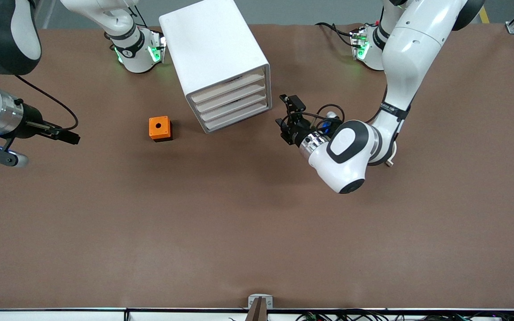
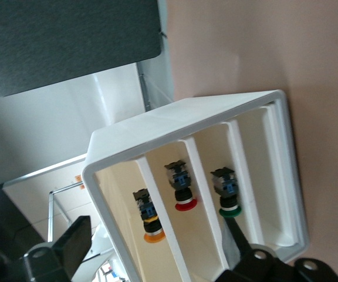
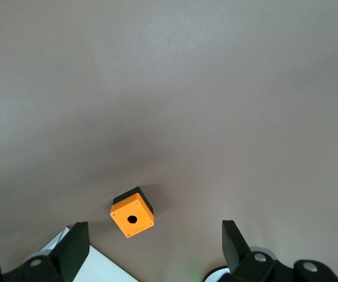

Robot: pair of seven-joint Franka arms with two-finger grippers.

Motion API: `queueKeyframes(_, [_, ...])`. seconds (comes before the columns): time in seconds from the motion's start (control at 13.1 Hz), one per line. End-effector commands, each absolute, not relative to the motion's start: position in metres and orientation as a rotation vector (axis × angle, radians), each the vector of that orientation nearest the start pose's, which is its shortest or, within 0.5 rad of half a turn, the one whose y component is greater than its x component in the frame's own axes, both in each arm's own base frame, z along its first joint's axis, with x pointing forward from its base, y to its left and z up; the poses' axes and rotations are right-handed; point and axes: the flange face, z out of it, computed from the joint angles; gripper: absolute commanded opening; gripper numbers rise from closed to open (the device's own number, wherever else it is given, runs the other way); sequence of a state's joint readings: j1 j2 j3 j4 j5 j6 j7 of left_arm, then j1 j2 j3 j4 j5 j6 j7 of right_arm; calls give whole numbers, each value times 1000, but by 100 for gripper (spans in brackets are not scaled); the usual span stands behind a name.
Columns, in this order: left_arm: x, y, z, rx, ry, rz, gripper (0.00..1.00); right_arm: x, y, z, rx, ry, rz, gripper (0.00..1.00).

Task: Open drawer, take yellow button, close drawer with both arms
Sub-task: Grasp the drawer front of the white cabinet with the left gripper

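The white cabinet (image 1: pixel 214 49) stands toward the arms' bases, and its stacked compartments are open at the front. My left gripper (image 1: pixel 284 117) hovers just in front of the compartments, open and holding nothing. The left wrist view looks into the cabinet's front (image 2: pixel 192 194). There the button (image 2: pixel 151 222) with the orange cap lies in one compartment, between my open left gripper's (image 2: pixel 157 244) fingers but farther off. My right gripper (image 1: pixel 67 135) waits at the right arm's end of the table, open and empty, and in its wrist view the right gripper (image 3: pixel 154 241) points toward the orange box.
An orange cube with a round hole (image 1: pixel 160 128) (image 3: pixel 132 212) sits on the brown table (image 1: pixel 239 223) beside the cabinet, toward the right arm's end. A red-capped part (image 2: pixel 183 191) and a green-capped part (image 2: pixel 227 197) lie in neighbouring compartments.
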State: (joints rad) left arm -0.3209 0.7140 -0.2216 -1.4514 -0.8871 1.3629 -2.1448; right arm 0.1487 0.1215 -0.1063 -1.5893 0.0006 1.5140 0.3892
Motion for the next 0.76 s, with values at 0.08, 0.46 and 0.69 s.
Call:
queueKeyframes(0.08, [500, -424, 286, 1828, 2292, -2168, 72, 577, 33, 544, -3109, 622, 311, 100])
queueKeyframes(0.46, [476, -461, 260, 1807, 2332, -2193, 55, 575, 57, 544, -3110, 668, 303, 100])
queueKeyframes(0.69, [460, -479, 257, 1793, 2359, -2235, 52, 575, 68, 543, -3105, 719, 295, 100])
